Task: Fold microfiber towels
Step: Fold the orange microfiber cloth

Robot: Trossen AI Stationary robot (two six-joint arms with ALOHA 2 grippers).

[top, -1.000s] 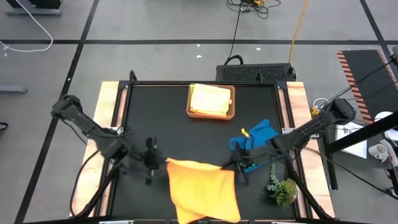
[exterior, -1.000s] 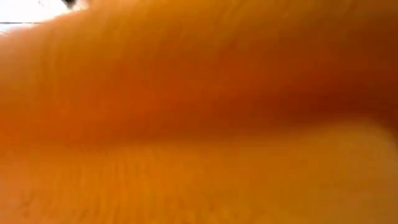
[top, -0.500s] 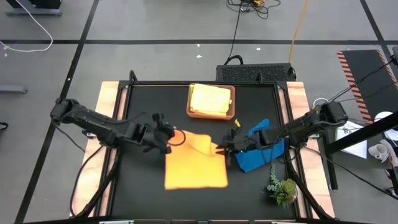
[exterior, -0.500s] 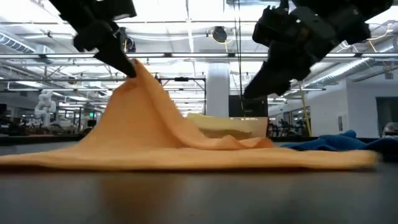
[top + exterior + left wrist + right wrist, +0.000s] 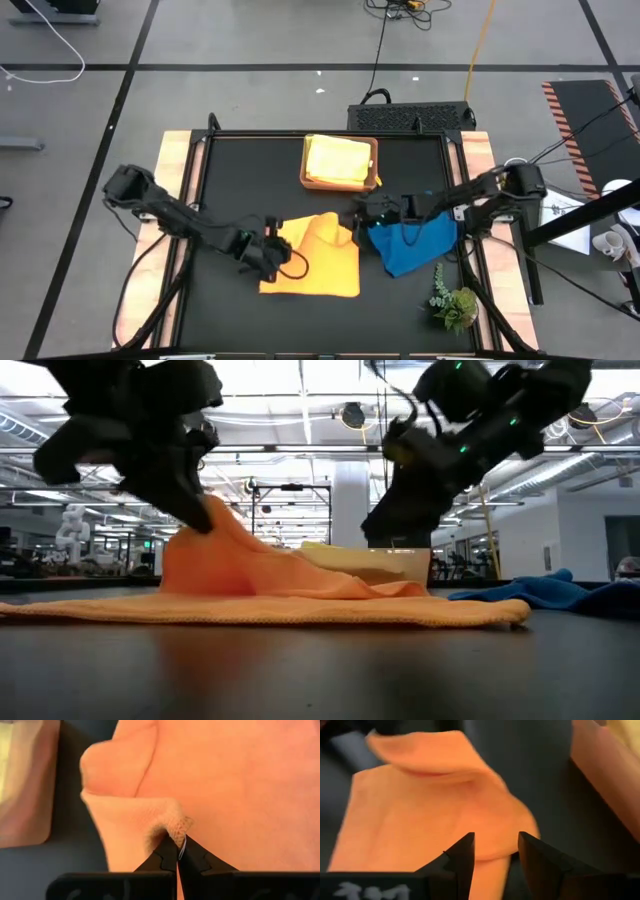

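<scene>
Orange microfiber towel [image 5: 312, 258] lies in front of brown rectangular tray [image 5: 340, 183], half-folded. Left gripper [image 5: 272, 257] pinches its corner at near-left edge; right gripper [image 5: 362, 215], jaws apart, empty, hovers off far-right corner. Yellow folded cloth [image 5: 338, 158] in tray done; blue crumpled towel [image 5: 412, 241] right of orange unfolded. Earlier: orange held up between both grippers nearer table front, right gripper clenched.
</scene>
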